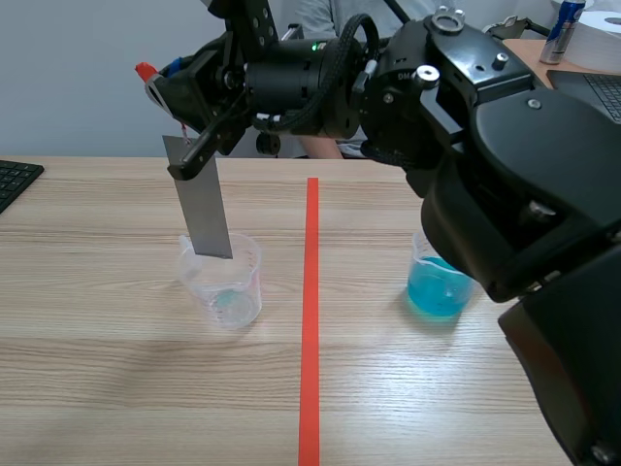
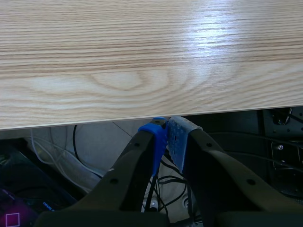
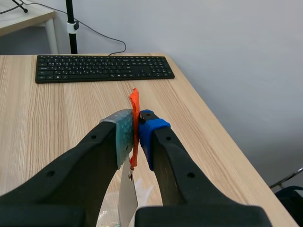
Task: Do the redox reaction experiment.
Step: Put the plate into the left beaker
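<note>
clear beaker (image 1: 228,291): stands on the table (image 1: 116,388), with a faint blue-green trace at its bottom.
metal strip (image 1: 204,209): grey and flat, hangs slightly tilted over the clear beaker with its lower end at the beaker's mouth (whether it dips below the rim cannot be told).
orange tag (image 3: 134,106): high above the clear beaker, joined to the strip's top by a short thread.
right gripper (image 3: 136,127): directly above the clear beaker, its arm coming in across the tape line; the two fingers pinch the orange tag between their pads.
blue beaker (image 1: 439,286): well apart from the clear beaker, on the other side of the tape line, holding blue liquid and partly hidden by the right arm.
tape line (image 1: 310,340): runs between the clear beaker and the blue beaker.
left gripper (image 2: 167,137): fingers pressed together on nothing, at the table's edge above floor cables (image 2: 80,156); its place relative to the clear beaker cannot be told.
keyboard (image 3: 102,67): on the table well beyond the clear beaker, ahead of the right gripper.
</note>
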Motion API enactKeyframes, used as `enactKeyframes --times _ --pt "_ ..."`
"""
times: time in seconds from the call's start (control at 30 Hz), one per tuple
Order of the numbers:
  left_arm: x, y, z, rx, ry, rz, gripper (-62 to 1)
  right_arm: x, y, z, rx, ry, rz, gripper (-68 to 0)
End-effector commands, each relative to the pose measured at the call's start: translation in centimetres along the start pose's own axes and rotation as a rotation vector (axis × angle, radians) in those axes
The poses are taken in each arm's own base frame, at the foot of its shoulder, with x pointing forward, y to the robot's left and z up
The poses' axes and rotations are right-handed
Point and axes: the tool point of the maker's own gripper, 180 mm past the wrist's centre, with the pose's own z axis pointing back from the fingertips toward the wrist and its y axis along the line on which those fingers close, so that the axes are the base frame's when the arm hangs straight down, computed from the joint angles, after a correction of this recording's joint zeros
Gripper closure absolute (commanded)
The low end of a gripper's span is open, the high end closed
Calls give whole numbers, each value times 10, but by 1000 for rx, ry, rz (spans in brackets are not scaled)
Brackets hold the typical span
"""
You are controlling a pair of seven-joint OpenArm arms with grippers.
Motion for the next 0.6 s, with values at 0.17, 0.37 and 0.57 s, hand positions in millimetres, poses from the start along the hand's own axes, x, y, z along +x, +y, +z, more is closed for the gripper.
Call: enactKeyframes --times 0.17,0.37,0.57 --pt "4 -3 -1 -9 -15 2 -51 -7 -7 -7 -7 -26 -4 -15" --pt "4 -3 -1 -9 -15 2 -51 -27 -8 -7 -11 -13 -9 -15" --pt "4 -3 -1 -9 -15 2 -58 -43 -6 -8 -6 9 3 -15"
